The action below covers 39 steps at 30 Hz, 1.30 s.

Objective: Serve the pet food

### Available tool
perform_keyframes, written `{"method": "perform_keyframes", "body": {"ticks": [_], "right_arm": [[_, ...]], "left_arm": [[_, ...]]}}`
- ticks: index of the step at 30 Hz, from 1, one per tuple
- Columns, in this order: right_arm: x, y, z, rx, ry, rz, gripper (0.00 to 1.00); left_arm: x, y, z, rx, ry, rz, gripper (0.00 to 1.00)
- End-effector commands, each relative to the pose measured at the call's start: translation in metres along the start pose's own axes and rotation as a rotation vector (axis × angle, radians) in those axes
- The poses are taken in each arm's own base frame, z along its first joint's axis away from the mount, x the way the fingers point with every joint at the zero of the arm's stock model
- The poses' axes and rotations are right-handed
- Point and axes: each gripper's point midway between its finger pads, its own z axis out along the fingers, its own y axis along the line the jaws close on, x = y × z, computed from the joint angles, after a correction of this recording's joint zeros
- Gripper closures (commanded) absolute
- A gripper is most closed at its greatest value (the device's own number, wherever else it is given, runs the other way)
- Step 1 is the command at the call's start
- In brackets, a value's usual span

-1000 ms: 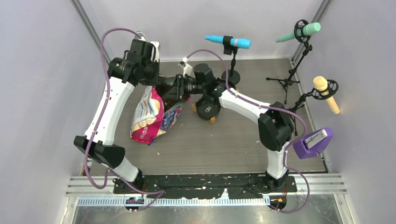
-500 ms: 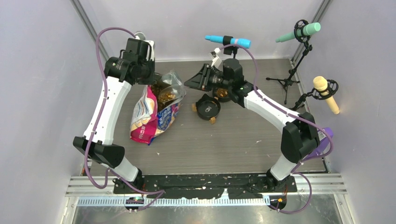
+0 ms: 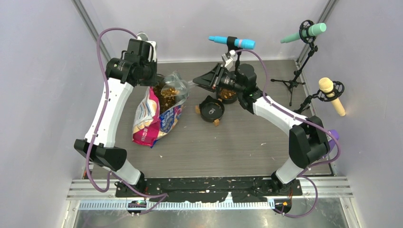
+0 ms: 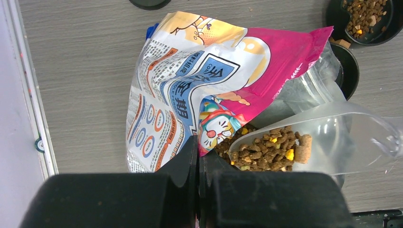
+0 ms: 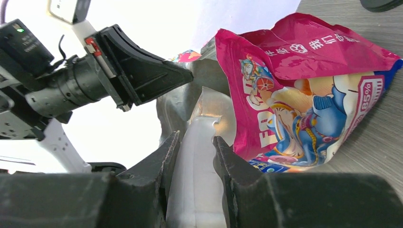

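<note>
We've pulled right gripper (image 5: 196, 142) off the bag (image 4: 190, 85), jaws clamped on scoop (image 4: 342, 137) of kibble (image 4: 266, 152); left gripper (image 4: 197, 148) pinched tight on bag edge.

Top camera: high behind me, facing down, whole table (image 3: 237, 142). My left wrist: close, looking down on the bag (image 4: 180, 80). My right wrist: close, sideways, same bag.

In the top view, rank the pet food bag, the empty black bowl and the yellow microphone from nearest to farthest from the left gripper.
1. Pet food bag: pinched by the left gripper, back left.
2. Empty black bowl: table centre, right of the bag.
3. Yellow microphone: far right edge.
</note>
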Motion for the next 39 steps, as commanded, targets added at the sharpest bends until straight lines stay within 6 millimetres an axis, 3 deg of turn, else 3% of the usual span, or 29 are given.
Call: {"method": "perform_keyframes", "body": {"ticks": [1, 13, 22, 26, 39], "right_arm": [[-0.015, 0.055, -0.015, -0.177, -0.053, -0.017, 0.95], [-0.029, 0.068, -0.040, -0.270, -0.118, 0.022, 0.95], [-0.054, 0.047, -0.077, -0.240, -0.220, 0.033, 0.95], [-0.073, 0.027, -0.100, -0.180, -0.294, 0.027, 0.95], [-0.128, -0.092, -0.179, 0.234, -0.528, -0.044, 0.95]], "left_arm": [[-0.025, 0.002, -0.038, 0.027, -0.148, -0.012, 1.00], [-0.025, 0.004, -0.038, 0.021, -0.152, -0.016, 1.00], [-0.028, 0.008, -0.038, 0.003, -0.158, -0.021, 1.00], [-0.029, 0.012, -0.038, -0.009, -0.162, -0.024, 1.00], [-0.030, 0.018, -0.038, -0.026, -0.157, -0.030, 1.00]]}}
